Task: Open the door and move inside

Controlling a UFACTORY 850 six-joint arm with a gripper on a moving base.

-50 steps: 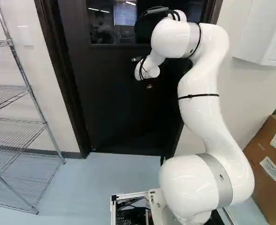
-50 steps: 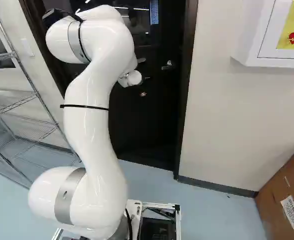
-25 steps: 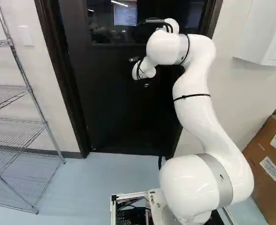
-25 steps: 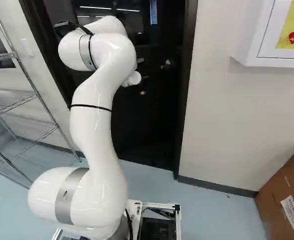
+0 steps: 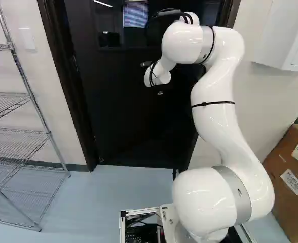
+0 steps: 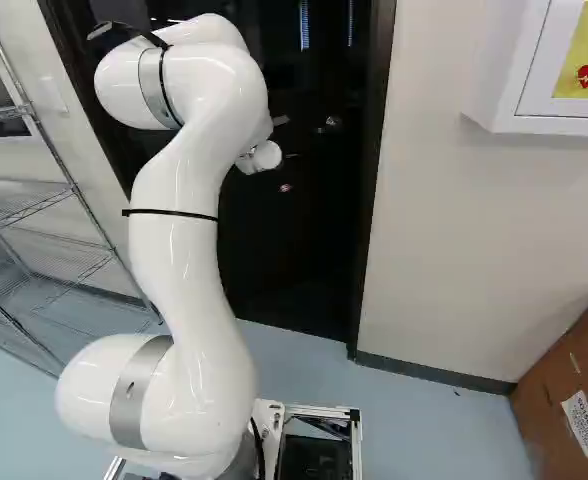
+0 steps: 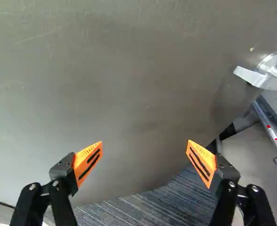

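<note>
Watching from my station, I see the gripper (image 7: pixel 144 162) with its fingers (image 7: pixel 88 162) spread wide apart. The dark door (image 5: pixel 128 116) stands ahead of the arm (image 5: pixel 215 119); its metal handle (image 7: pixel 258 79) sits off to one side, clear of both fingers.

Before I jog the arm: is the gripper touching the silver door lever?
Apart: the wrist view shows a plain gap between the lever and the nearer orange pad of the gripper.
</note>
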